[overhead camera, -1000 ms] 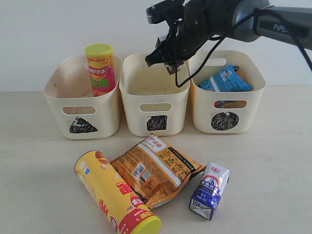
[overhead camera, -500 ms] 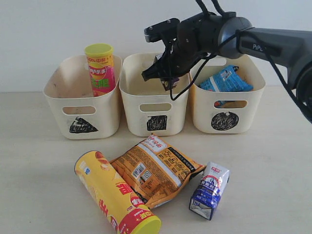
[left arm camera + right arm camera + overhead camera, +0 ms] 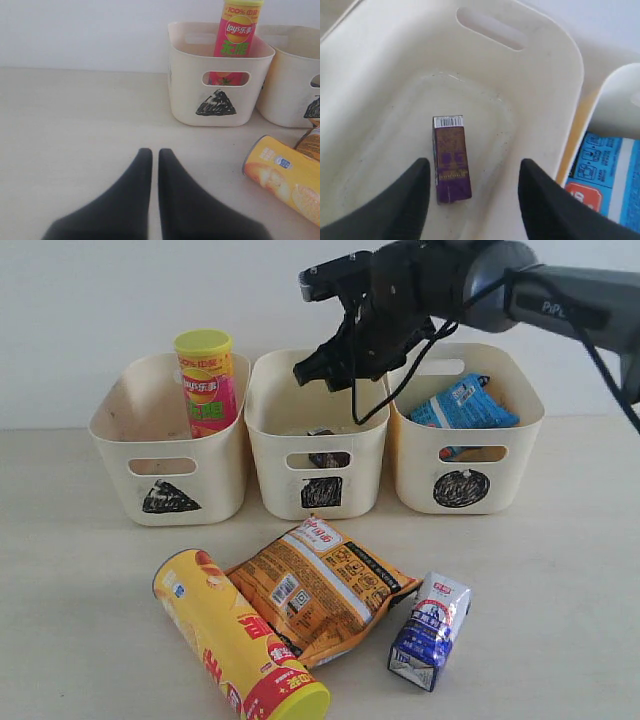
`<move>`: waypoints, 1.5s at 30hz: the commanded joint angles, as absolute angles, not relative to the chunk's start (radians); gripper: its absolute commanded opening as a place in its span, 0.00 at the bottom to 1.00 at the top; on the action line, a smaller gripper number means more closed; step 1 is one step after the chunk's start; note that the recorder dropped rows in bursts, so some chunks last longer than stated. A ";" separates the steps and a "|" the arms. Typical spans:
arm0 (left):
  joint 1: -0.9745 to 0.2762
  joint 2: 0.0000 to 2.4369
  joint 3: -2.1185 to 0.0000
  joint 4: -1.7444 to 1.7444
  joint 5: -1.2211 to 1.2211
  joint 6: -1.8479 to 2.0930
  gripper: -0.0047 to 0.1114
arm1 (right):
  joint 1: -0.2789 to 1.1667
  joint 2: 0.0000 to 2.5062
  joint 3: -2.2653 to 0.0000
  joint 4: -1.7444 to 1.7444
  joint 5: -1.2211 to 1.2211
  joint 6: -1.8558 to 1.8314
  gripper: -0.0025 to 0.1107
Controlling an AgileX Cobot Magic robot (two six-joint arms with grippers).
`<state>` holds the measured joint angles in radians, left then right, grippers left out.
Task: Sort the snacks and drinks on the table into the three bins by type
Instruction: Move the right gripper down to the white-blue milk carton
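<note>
Right gripper [image 3: 474, 164] hangs released over the purple carton [image 3: 451, 157] lying in the square bin [image 3: 559, 75]; left gripper [image 3: 155, 152] clenched

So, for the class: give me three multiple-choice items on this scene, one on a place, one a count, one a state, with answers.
1. Where is the purple carton? A on the table B in the square bin C in the right claw
2. How many snacks or drinks lie loose on the table? A one B two C three
3. The right claw is: A open B shut on nothing C shut on the purple carton
Answers: B, it lies on that bin's floor; C, can, packet and blue carton; A, its fingers stand apart above the carton, touching nothing.
</note>
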<state>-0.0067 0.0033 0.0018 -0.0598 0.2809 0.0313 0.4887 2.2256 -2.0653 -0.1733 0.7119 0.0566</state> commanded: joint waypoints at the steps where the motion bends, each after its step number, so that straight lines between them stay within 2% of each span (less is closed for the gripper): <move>1: -0.009 0.000 0.000 -0.063 0.271 0.033 0.07 | 0.489 2.149 -2.075 -0.186 0.911 -0.017 0.24; 2: -0.009 0.000 0.000 -0.063 0.271 0.033 0.07 | 0.489 2.139 -2.075 -0.188 0.957 -0.021 0.16; 3: -0.009 0.000 0.000 -0.063 0.271 0.033 0.07 | 0.489 2.118 -2.075 -0.188 1.045 -0.036 0.02; 6: -0.009 0.000 0.000 -0.063 0.271 0.033 0.07 | 0.489 2.056 -2.036 -0.184 1.133 -0.037 0.02; 16: -0.009 0.000 0.000 -0.063 0.271 0.033 0.07 | 0.489 1.601 -1.423 -0.139 0.985 0.021 0.02; 25: -0.009 0.000 0.000 -0.063 0.271 0.033 0.07 | 0.489 1.511 -1.255 0.040 1.149 -0.144 0.02; 33: -0.009 0.000 0.000 -0.063 0.271 0.033 0.07 | 0.489 1.511 -1.137 0.170 1.076 -0.178 0.04; 35: -0.009 0.000 0.000 -0.063 0.271 0.033 0.07 | 0.489 1.511 -1.103 0.189 1.039 -0.174 0.12; 37: -0.009 0.000 0.000 -0.063 0.271 0.033 0.07 | 0.489 1.511 -1.080 0.199 1.026 -0.171 0.27; 41: -0.009 0.000 0.000 -0.063 0.271 0.033 0.07 | 0.489 1.511 -1.048 0.204 0.968 -0.143 0.70; 42: -0.009 0.000 0.000 -0.063 0.271 0.033 0.07 | 0.489 1.511 -1.042 0.204 0.938 -0.118 0.77; 44: -0.009 0.000 0.000 -0.063 0.271 0.033 0.07 | 0.489 1.511 -1.033 0.204 0.879 -0.054 0.78; 45: -0.009 0.000 0.000 -0.063 0.271 0.033 0.07 | 0.489 1.516 -1.028 0.204 0.849 -0.014 0.75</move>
<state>-0.0067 0.0033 0.0018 -0.0598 0.2809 0.0313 0.4887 1.5216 -1.0411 0.2014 0.9313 -0.0935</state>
